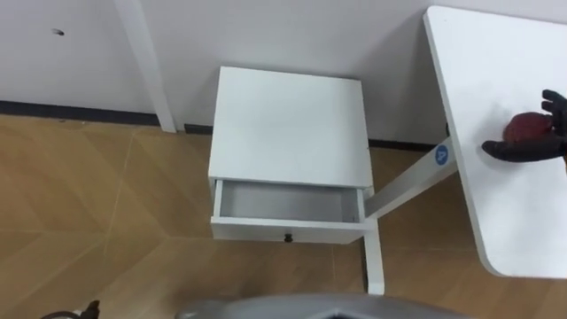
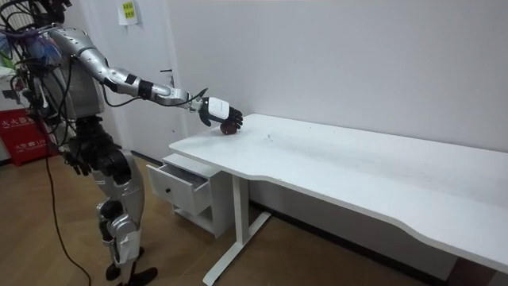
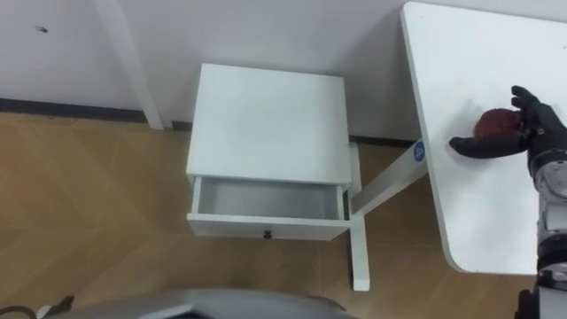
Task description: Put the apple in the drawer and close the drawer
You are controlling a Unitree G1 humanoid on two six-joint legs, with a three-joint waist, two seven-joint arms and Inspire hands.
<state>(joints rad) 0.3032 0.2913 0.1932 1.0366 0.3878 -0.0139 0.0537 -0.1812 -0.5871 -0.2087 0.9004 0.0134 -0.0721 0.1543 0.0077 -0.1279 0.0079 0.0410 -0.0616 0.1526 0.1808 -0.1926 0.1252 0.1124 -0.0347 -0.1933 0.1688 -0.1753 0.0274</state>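
Note:
A dark red apple (image 3: pixel 493 124) lies on the white table (image 3: pixel 478 213), near the edge closest to the cabinet. My right hand (image 3: pixel 534 133) hovers above the table around it, open, with the thumb stretched along the near side of the apple and the fingers over its far side. The small white cabinet (image 1: pixel 288 124) stands against the wall to the left of the table. Its drawer (image 1: pixel 288 202) is pulled out and looks empty, with a dark knob (image 1: pixel 287 237) on the front. In the room view my left hand (image 2: pixel 78 163) hangs by my hip.
The table's white leg and foot (image 1: pixel 374 257) stand close to the cabinet's right side. A white upright post (image 1: pixel 146 62) runs along the wall left of the cabinet. Wooden floor (image 1: pixel 97 204) lies in front of the cabinet, where I stand.

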